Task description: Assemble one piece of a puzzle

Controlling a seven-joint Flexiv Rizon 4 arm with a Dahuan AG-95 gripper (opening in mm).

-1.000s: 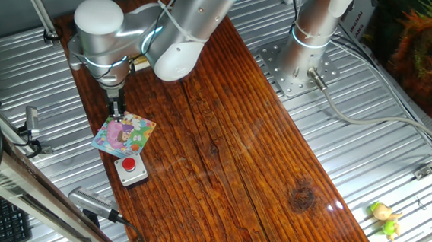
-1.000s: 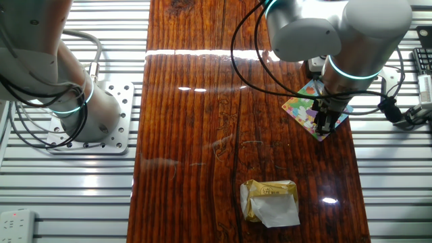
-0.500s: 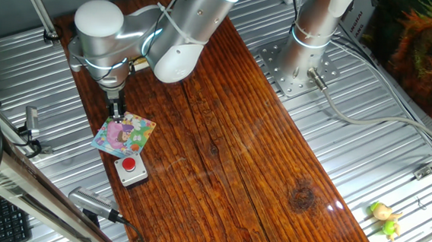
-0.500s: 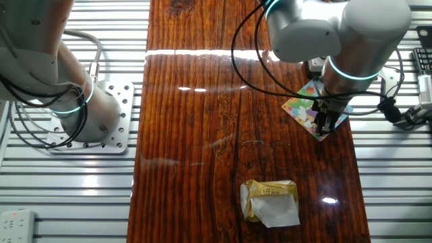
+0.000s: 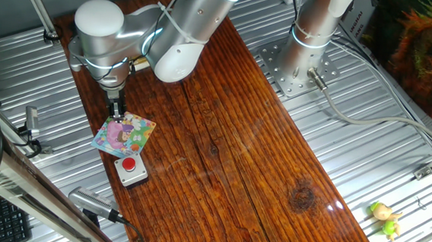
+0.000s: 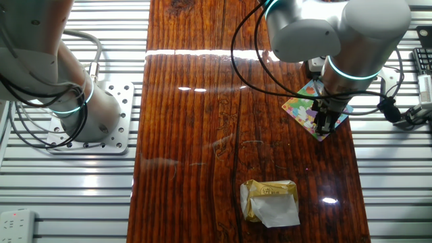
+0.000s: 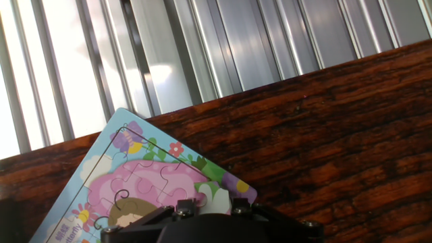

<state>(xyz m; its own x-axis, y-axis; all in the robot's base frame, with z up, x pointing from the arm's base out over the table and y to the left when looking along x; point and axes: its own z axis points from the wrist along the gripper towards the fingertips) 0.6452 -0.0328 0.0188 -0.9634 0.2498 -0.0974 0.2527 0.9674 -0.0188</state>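
Note:
The puzzle (image 5: pixel 126 135) is a small square board with a pastel cartoon picture, lying near the left edge of the wooden table (image 5: pixel 237 145). My gripper (image 5: pixel 116 112) points straight down with its tips on the board's far corner. From the other side the puzzle (image 6: pixel 305 108) lies under my gripper (image 6: pixel 325 125) at the table's right edge. In the hand view the puzzle (image 7: pixel 145 179) fills the lower left and my gripper (image 7: pixel 210 202) shows two dark fingertips a narrow gap apart. Whether a loose piece sits between them is hidden.
A grey box with a red button (image 5: pixel 130 168) stands just in front of the puzzle. A yellow-and-white packet of tissues lies on the wood nearer the middle. A second arm's base (image 5: pixel 306 36) stands on ribbed metal, and a small toy (image 5: pixel 384 218) lies at the far right.

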